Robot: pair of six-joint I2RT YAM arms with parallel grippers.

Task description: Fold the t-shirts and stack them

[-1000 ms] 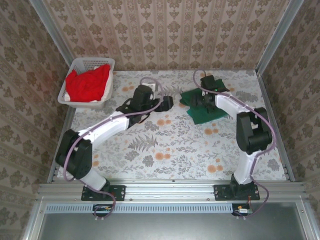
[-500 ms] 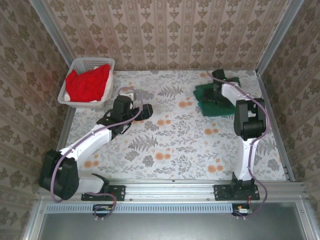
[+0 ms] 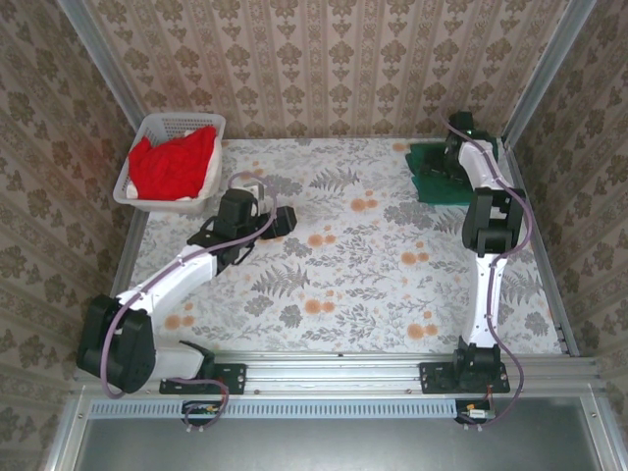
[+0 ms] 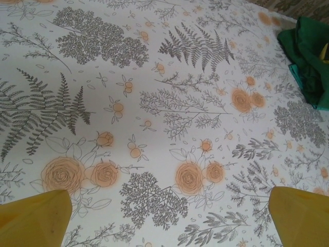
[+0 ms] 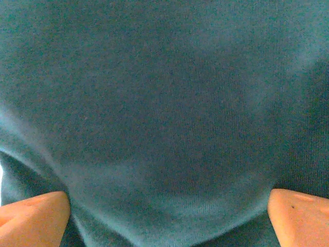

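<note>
At the far right corner of the table (image 3: 334, 285), the right gripper (image 3: 449, 159) hangs over the folded green t-shirts (image 3: 432, 186), jaws spread wide and gripping nothing. On its wrist camera the orange fingertips (image 5: 31, 213) sit low at either side, with the teal-green t-shirt (image 5: 164, 103) very close beneath them. Whether the tips touch the fabric, I can't tell.

Over on the left, the left gripper (image 3: 283, 221) hovers above bare flowered tabletop, jaws fully released too, yellow fingers (image 4: 33, 216) empty. Its camera catches the green t-shirts well apart from it, off at the far right. The red t-shirts (image 3: 175, 162) lie heaped and unfolded in the white basket (image 3: 147, 126) at the far left corner.

My read: the green t-shirts look set down, and the job now is to come off them cleanly. To do that well, the right arm should rise straight up with its jaws wide, so no fingertip drags a fold open or skews the stack. It should travel sideways only once it is clear of the cloth. The left arm is nearer the basket, so it looks the likelier one to fetch a red shirt. It should pinch one garment, not the whole heap, and lift it high enough to clear the basket wall.
</note>
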